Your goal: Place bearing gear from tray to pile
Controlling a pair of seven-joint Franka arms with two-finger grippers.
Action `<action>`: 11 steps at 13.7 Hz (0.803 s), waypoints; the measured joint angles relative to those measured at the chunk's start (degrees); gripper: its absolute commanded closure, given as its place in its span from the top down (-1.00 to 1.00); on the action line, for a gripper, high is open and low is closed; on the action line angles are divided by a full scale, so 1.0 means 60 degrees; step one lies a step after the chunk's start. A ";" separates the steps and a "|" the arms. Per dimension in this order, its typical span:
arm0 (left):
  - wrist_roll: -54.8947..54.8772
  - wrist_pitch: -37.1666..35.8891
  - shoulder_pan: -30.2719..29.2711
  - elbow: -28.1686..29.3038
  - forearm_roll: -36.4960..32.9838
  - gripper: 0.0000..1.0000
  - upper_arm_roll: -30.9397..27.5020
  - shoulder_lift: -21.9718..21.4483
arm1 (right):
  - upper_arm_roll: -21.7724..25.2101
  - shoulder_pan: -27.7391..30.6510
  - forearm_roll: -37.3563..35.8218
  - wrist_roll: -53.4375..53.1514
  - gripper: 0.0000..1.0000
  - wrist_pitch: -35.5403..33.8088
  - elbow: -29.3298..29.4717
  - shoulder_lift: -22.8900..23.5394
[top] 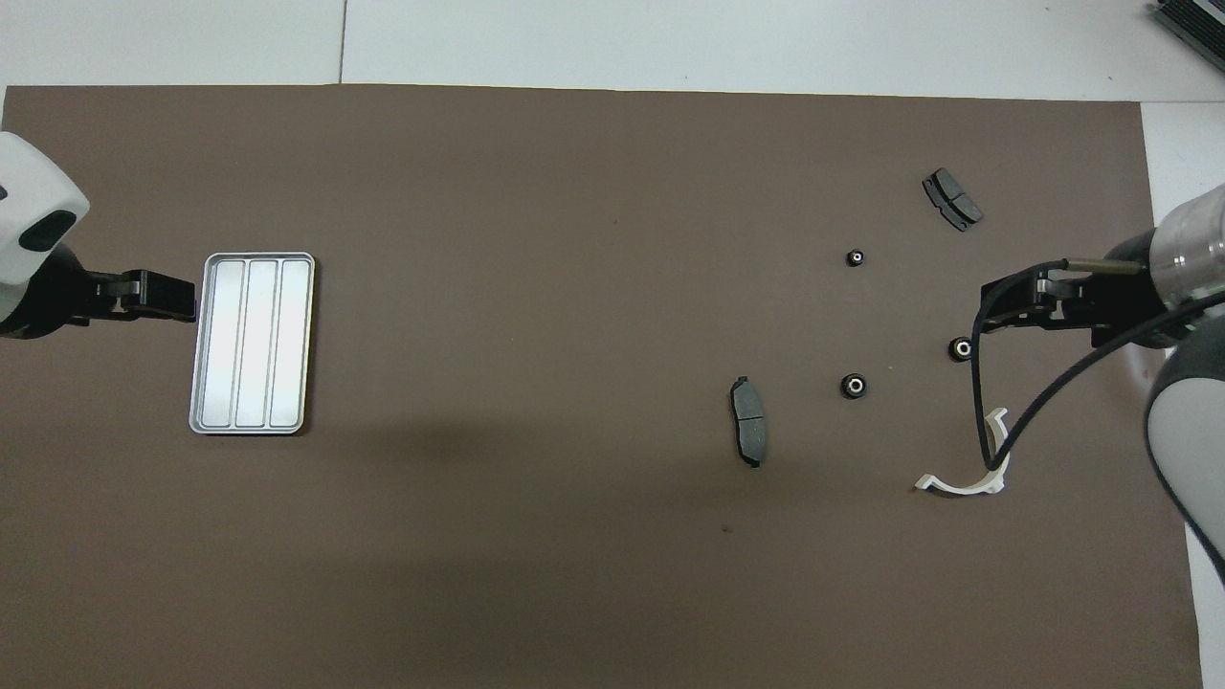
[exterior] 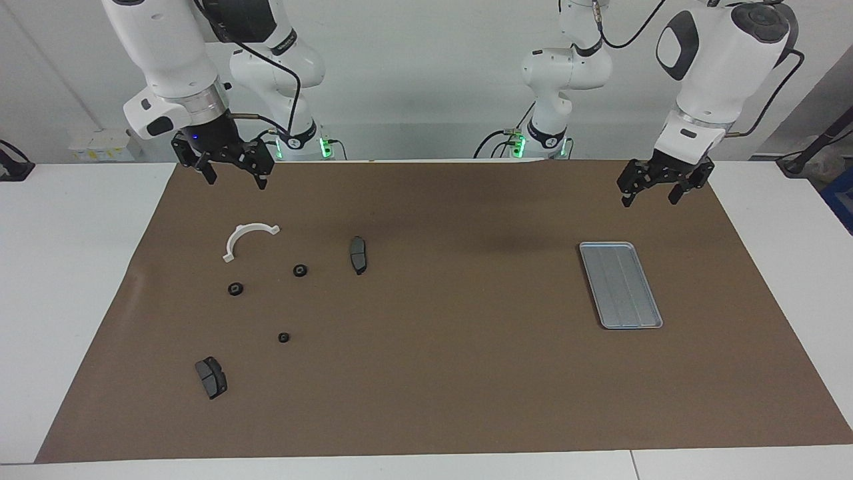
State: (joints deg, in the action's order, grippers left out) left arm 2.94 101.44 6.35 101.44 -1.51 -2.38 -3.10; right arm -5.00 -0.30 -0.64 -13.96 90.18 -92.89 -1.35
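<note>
Right tool [exterior: 231,172] up over mat edge by white half-ring bracket [exterior: 248,237], fingers apart, empty; looks parked clear of parts.
Left tool [exterior: 656,185] waits above mat near tray [exterior: 621,285], fingers apart, empty.
Tray bare, long axis running away from robots.
3 bearing gears [exterior: 300,270] [exterior: 234,289] [exterior: 283,337] lie flat, bores up, among brake pads [exterior: 358,254] [exterior: 210,377] at right arm's end of worktop. Job seems done.
</note>
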 measured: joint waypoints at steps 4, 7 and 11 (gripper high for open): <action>-0.0014 -0.0001 -0.0363 0.0004 0.0000 1.00 -0.0091 -0.0006 | -0.0051 -0.0040 -0.0001 0.0026 1.00 0.0000 0.0000 0.0000; -0.0018 -0.0020 -0.0479 -0.0003 0.0000 1.00 -0.0094 -0.0048 | -0.0055 -0.0042 -0.0001 0.0306 1.00 0.0000 0.0000 0.0000; -0.0017 -0.0560 -0.0465 -0.0348 0.0097 1.00 0.0001 -0.0113 | -0.0055 -0.0042 -0.0001 0.0435 1.00 0.0000 -0.0001 0.0000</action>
State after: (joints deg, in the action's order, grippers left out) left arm 2.83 98.08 3.56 99.36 -0.93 -2.37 -3.78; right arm -5.33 -0.55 -0.65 -11.36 90.18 -92.90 -1.35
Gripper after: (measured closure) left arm 0.000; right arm 0.000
